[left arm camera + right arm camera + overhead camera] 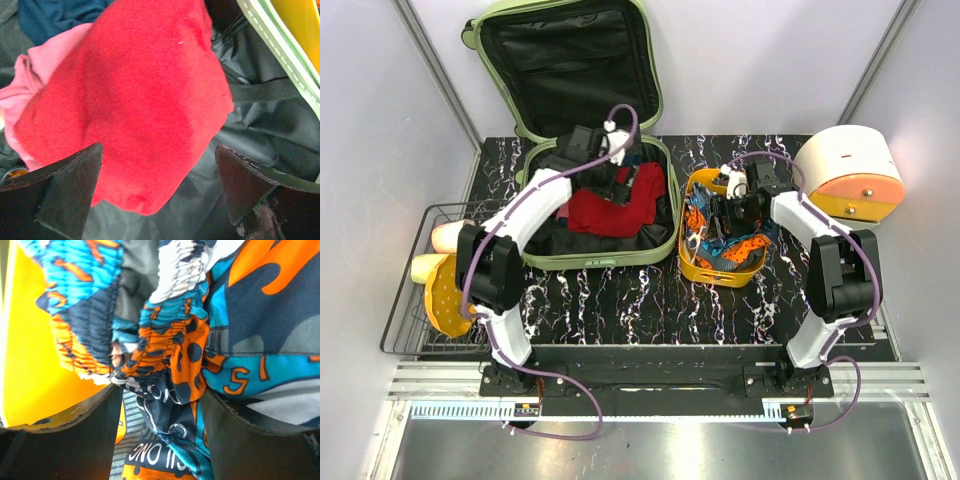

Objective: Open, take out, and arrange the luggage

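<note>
open luggage (600, 263) crosswise, lid (570, 60) far side, left fingers (70, 190) wide apart, right fingers (250, 440) parted, both empty

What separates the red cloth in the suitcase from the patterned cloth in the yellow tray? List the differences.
Colour: the red cloth is plain, one solid colour; the patterned cloth mixes blue, orange, navy and white, with lettering.
Place: the red cloth lies in the luggage beside a pink piece; the patterned cloth sits in the yellow tray.
Shared: both are soft, crumpled fabric.
</note>
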Robot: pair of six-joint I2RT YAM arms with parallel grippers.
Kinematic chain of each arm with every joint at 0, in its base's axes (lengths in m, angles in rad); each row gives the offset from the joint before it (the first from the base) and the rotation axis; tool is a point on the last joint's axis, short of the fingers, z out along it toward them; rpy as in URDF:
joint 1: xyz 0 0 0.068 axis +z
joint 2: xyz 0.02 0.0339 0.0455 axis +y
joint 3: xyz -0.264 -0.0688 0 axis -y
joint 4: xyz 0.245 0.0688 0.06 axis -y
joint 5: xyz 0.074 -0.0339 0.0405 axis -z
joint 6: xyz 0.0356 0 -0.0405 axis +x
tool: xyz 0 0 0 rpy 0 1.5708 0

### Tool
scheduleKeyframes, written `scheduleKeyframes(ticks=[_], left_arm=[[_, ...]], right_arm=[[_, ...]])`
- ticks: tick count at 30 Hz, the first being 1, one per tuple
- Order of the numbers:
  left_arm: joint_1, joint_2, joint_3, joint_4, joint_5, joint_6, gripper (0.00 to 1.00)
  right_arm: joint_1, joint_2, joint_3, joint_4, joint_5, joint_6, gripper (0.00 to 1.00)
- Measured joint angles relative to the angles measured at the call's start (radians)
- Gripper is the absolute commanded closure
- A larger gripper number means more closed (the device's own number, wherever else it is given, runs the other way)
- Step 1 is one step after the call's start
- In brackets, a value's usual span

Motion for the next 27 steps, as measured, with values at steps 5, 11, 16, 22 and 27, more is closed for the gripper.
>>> scheduleKeyframes(ticks=[5,11,16,22,27], left_arm=[[-0.158,0.027,-0.048,0.125,-0.252,-0.073,0.01],[-0.27,0.126,-0.045,0.234,-0.427,-0.149,0.01],[-0.297,0.22,0.004,0.259,-0.554,-0.171,0.02],[-0.304,0.293,0.044,0.288,-0.712,-0.165,0.39],[-0.299,0.298,0.045,0.29,-0.764,-0.151,0.76]], right_arm=[[0.0,-0.071,0.045,-0.026,0.006,0.011,0.23],[0.0,-0.193,0.098,-0.036,0.007,0.04,0.2],[0.0,-0.223,0.118,-0.04,0.004,0.052,0.19],[0.0,-0.223,0.118,-0.056,0.004,0.051,0.18],[0.0,-0.223,0.118,-0.063,0.004,0.05,0.18]])
